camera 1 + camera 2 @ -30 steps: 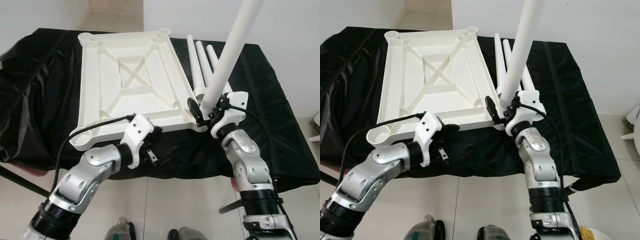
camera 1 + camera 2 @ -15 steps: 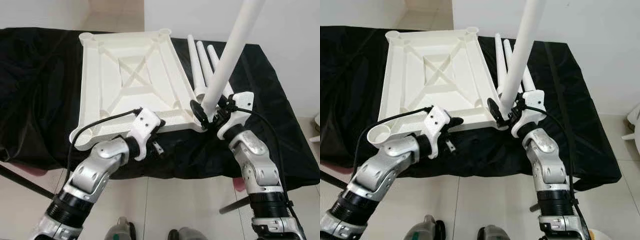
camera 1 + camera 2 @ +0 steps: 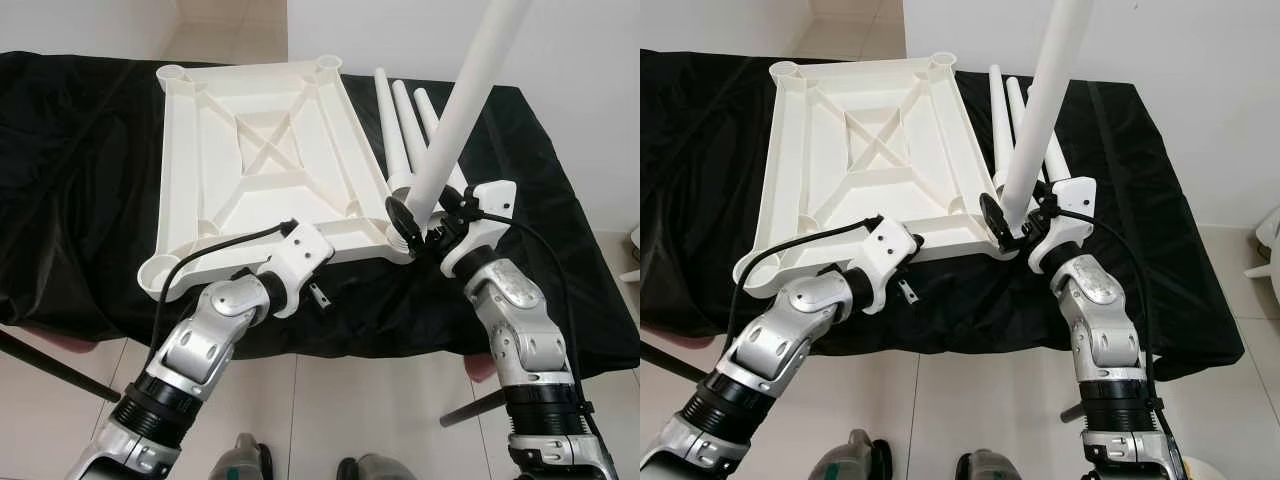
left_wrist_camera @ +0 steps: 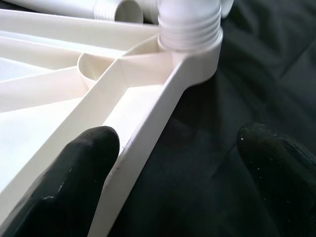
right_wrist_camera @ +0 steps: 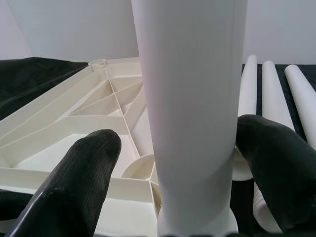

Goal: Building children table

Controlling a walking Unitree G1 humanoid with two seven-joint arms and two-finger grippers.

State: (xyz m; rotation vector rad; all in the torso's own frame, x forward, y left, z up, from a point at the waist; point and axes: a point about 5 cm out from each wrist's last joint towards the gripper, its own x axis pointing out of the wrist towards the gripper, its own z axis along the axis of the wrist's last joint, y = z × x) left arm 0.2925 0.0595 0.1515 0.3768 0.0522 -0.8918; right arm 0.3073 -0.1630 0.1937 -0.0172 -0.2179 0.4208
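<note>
The white tabletop [image 3: 260,150] lies upside down on the black-covered table [image 3: 90,180]. A white leg [image 3: 455,110] stands upright in its near right corner socket [image 4: 190,37], threaded end down. My right gripper [image 3: 420,228] is open around that leg just above the socket, with a finger [image 5: 84,182] on each side. My left gripper [image 3: 318,290] is open at the tabletop's near rim [image 4: 148,133], left of that corner. One finger [image 4: 74,182] is over the inside of the rim, the other [image 4: 281,168] over the cloth. Three more legs [image 3: 400,115] lie side by side beyond the right gripper.
The black cloth hangs over the table's front edge above a tiled floor [image 3: 330,410]. A dark rod [image 3: 50,365] slants at the lower left. A white object [image 3: 632,250] stands at the far right edge. Bare cloth lies right of the spare legs.
My left gripper has moved forward and right along the near rim, closer to the corner with the leg. The right gripper and leg have barely shifted.
</note>
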